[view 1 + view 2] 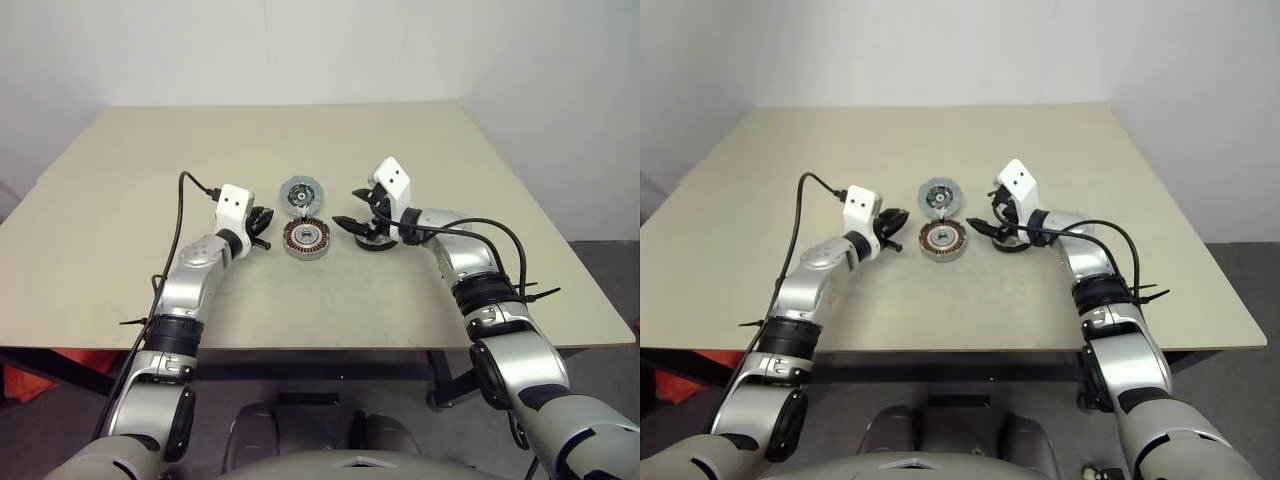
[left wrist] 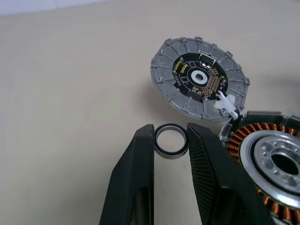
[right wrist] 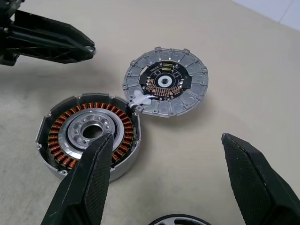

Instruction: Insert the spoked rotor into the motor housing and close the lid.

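I see a beige table (image 1: 120, 200) with the motor housing (image 1: 306, 238) lying flat near its middle, open side up, copper windings ringing a silver hub. The lid (image 1: 300, 194) lies flat just beyond it on the far side, inner face up with a dark circuit board at its centre, joined to the housing's far rim by a small white hinge piece (image 2: 226, 104). My left gripper (image 1: 262, 229) sits just left of the housing, pointing right toward it, its fingers narrowed and pinching a small black-rimmed ring (image 2: 171, 140) upright between the tips. My right gripper (image 1: 362, 225) sits just right of the housing, pointing left, its fingers spread wide with nothing between them. The spoked rotor (image 3: 180, 220) lies flat on the table directly beneath the right gripper, near side of the housing's right edge; its black rim and part of its silver face peek out.
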`<act>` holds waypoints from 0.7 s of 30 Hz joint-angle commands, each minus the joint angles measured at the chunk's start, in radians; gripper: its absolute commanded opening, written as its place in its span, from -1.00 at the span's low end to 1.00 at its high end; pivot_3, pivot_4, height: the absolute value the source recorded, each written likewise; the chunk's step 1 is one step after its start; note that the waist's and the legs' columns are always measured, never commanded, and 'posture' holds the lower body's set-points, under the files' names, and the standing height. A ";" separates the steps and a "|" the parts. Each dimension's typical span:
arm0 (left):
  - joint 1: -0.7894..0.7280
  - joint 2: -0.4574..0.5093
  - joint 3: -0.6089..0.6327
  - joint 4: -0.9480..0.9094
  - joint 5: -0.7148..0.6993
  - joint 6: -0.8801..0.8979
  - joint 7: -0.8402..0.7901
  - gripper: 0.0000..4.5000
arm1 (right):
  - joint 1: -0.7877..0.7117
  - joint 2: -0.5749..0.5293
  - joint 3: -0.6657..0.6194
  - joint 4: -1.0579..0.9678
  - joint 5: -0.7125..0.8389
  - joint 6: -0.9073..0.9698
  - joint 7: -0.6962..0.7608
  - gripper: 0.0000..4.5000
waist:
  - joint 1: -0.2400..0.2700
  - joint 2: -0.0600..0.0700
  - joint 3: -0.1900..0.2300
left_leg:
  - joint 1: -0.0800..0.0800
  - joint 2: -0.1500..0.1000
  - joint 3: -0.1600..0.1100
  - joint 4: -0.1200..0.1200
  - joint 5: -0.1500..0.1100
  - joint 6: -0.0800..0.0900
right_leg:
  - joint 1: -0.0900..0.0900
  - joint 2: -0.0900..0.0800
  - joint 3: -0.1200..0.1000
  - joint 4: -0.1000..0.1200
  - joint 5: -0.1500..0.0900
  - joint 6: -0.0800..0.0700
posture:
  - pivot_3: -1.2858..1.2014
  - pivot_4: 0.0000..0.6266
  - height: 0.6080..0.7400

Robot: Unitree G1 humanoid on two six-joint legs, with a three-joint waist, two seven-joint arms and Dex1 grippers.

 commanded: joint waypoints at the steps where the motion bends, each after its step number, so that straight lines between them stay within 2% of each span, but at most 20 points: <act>1: -0.052 0.016 -0.008 -0.053 -0.038 0.057 -0.063 -0.69 | -0.026 0.003 -0.019 -0.012 0.009 -0.023 -0.009 0.85 | 0.000 0.000 0.000 | 0.000 0.000 0.000 0.000 0.000 0.000 | 0.000 0.000 0.000 0.000 0.000 0.000 | 0.03 -1.00 1.00; 13: -0.065 0.077 -0.109 -0.036 0.000 0.056 -0.216 -0.69 | -0.006 0.018 -0.026 -0.015 0.012 -0.045 -0.052 0.85 | 0.000 0.000 0.000 | 0.000 0.000 0.000 0.000 0.000 0.000 | 0.000 0.000 0.000 0.000 0.000 0.000 | 0.03 -1.00 1.00; 21: -0.082 0.056 -0.131 0.045 0.009 0.038 -0.243 -0.69 | 0.014 0.030 -0.033 -0.033 0.017 -0.054 -0.077 0.85 | 0.001 0.000 0.000 | 0.000 0.000 0.000 0.000 0.000 0.000 | 0.000 0.000 0.000 0.000 0.000 0.000 | 0.03 -1.00 1.00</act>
